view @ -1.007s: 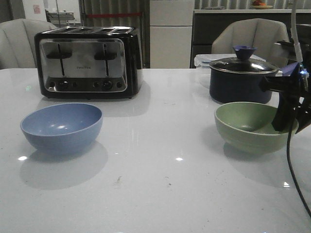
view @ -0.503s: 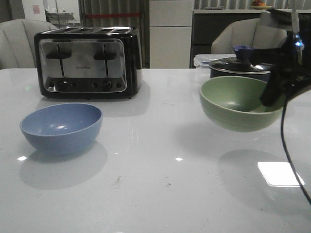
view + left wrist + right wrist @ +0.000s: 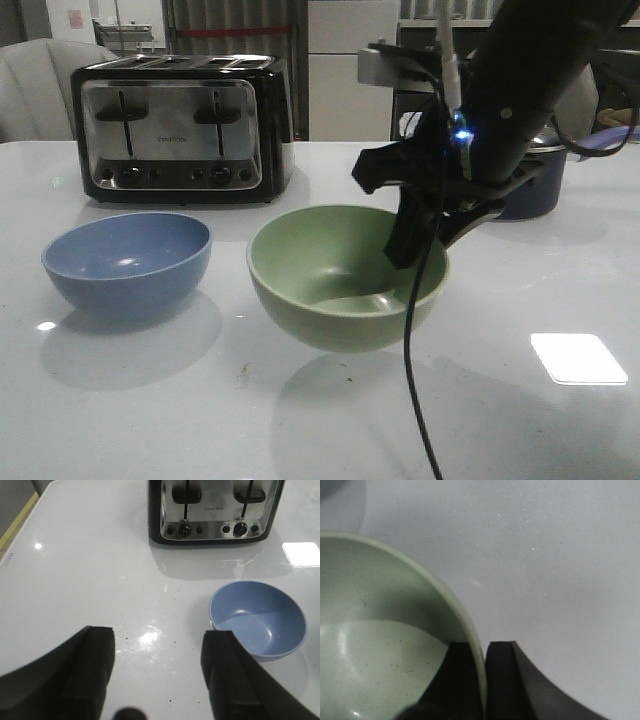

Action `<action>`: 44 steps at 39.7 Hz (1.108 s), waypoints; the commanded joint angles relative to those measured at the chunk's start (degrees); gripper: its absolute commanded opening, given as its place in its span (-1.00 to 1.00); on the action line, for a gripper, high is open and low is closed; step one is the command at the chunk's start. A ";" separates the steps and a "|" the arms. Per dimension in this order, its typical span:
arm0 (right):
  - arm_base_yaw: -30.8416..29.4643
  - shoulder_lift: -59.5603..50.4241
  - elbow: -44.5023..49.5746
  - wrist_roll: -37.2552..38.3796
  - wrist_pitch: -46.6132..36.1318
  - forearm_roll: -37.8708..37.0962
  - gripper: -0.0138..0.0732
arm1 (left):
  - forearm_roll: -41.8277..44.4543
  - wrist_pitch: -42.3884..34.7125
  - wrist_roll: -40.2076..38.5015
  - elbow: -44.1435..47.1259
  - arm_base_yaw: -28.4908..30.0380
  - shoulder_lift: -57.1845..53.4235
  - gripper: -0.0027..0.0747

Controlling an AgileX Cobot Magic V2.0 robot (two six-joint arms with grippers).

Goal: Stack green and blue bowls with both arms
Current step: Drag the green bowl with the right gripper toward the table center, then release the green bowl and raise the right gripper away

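Note:
The green bowl hangs above the table's middle, just right of the blue bowl, which rests on the table at the left. My right gripper is shut on the green bowl's right rim, one finger inside and one outside; the right wrist view shows the rim pinched between the fingers. My left gripper is open and empty above the bare table, with the blue bowl just beyond one finger. The left arm is not in the front view.
A black and chrome toaster stands at the back left, behind the blue bowl. A dark saucepan sits at the back right, mostly hidden by my right arm. A thin black cable hangs from the right arm to the table's front.
My right gripper has lifted the green bowl off the table at the right and carried it left to the middle, close beside the blue bowl. The blue bowl has not moved.

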 commanded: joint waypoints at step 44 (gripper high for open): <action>0.33 -41.60 19.38 -0.76 -7.32 -8.95 0.07 | -0.01 -4.91 -0.10 -1.54 0.01 0.36 0.19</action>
